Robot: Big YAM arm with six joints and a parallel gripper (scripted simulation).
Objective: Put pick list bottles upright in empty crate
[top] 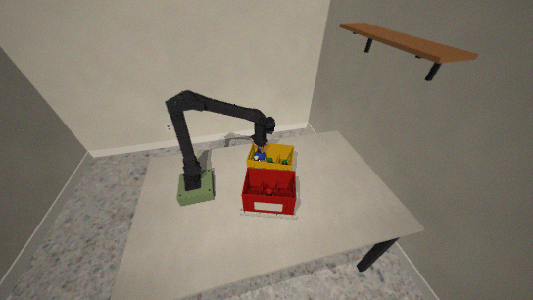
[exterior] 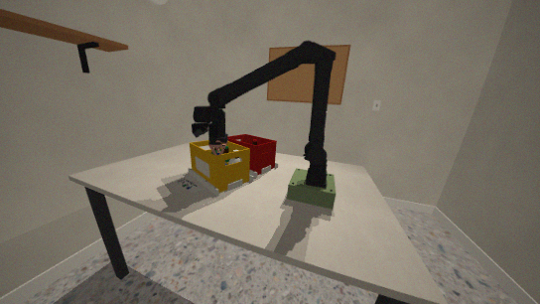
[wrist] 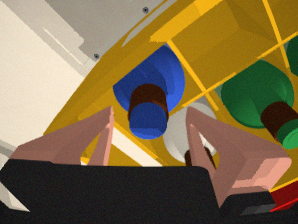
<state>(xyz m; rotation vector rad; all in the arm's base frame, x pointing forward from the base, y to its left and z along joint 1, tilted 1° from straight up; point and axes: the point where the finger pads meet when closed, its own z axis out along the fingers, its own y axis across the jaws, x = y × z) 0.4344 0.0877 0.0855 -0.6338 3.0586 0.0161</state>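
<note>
Blue bottle (top: 260,156) (wrist: 148,120) between parted pincer (top: 260,147) (exterior: 217,149) (wrist: 149,113) fingertips

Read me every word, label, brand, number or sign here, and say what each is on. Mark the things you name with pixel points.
None can be read.
Paper strip (exterior: 200,188) beside the yellow crate (exterior: 233,173): small dark and coloured marks, too blurred to read.
Pale panel on the red crate (top: 245,200): no writing can be made out.
Pale panel on the yellow crate: same.
Bottles: no readable text.
</note>
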